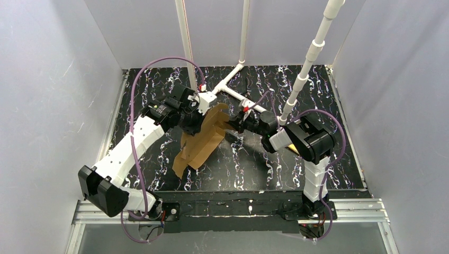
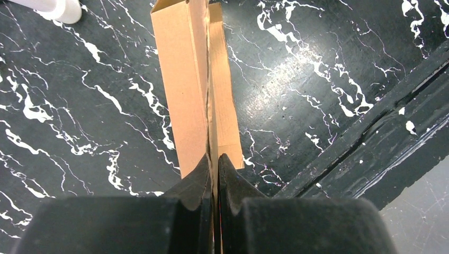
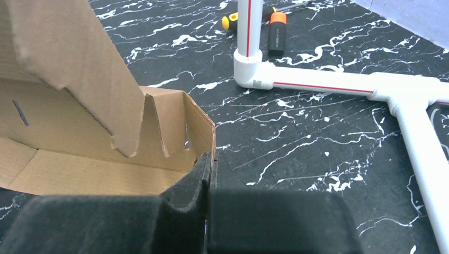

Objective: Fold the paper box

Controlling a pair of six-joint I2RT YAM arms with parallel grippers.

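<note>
Cardboard paper box (image 1: 204, 140) stands between my left hand (image 2: 214, 161) and right hand (image 3: 208, 162), both pinching it. Black marbled table (image 1: 328, 106), pale walls (image 1: 53, 79) around.

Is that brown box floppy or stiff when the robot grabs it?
Probably stiff: panels of the paper box look flat, pinched only by the left tool and right tool. Likely light, for the same reason. Its flaps probably hinge easily at creases.
</note>
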